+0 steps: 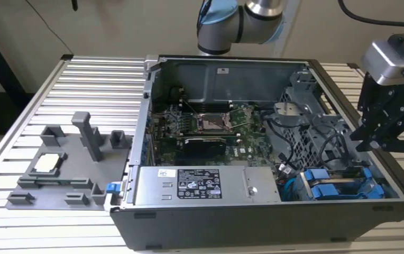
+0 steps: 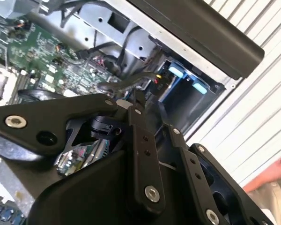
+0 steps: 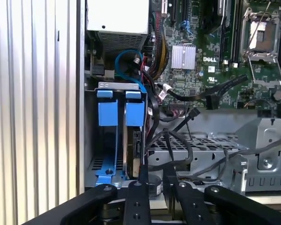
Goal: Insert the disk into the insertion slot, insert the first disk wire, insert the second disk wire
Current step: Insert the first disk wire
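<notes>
The disk (image 3: 133, 146) stands in the drive bay at the case corner, its blue carrier handle (image 3: 135, 113) beside a second blue carrier (image 3: 107, 112). In the exterior view the blue carriers (image 1: 336, 186) sit at the case's front right corner. Loose black wires with end plugs (image 3: 210, 100) lie over the motherboard edge near the bay. My gripper (image 3: 155, 172) hovers just outside the case next to the bay, fingers a narrow gap apart with nothing between them. It hangs at the exterior view's right (image 1: 391, 138), above the case's side wall. The second wrist view shows the gripper (image 2: 152, 112) over the bay's blue handles (image 2: 175, 72).
The open computer case (image 1: 209, 222) lies on a ribbed metal table (image 1: 96, 84). A grey fixture block (image 1: 68, 159) stands at the exterior view's left. A power supply (image 1: 195, 185), a metal drive cage (image 3: 234, 154) and tangled cables crowd the bay. A person's hand (image 2: 277, 176) shows beside the table.
</notes>
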